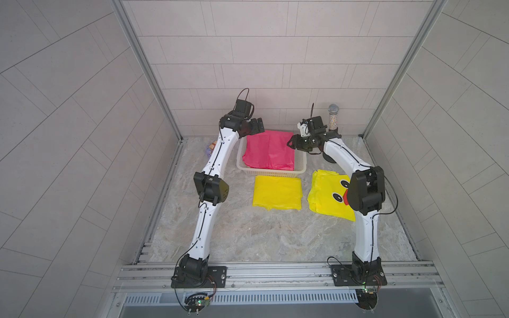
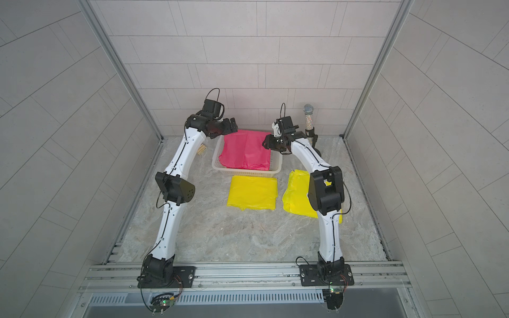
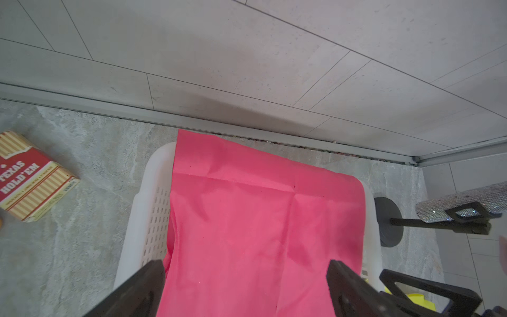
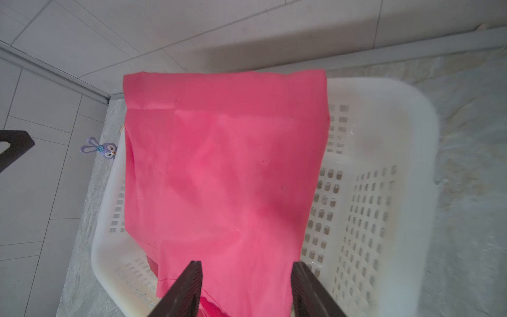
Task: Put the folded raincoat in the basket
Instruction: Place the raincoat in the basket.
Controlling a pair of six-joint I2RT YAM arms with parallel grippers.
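Raincoat: your folded pink raincoat is lying in the white basket, its far edge riding over the basket's back rim.
Left gripper: you are hovering it at the basket's left side, jaws spread wide, gripping nothing.
Right gripper: you are hanging it at the basket's right side, jaws parted above the raincoat, not clamping it.

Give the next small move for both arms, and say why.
Likely raise both arms straight up, clear of the basket: the pink raincoat already lies inside it, far edge leaning over the rim, and the left gripper and right gripper both stand open, holding nothing.
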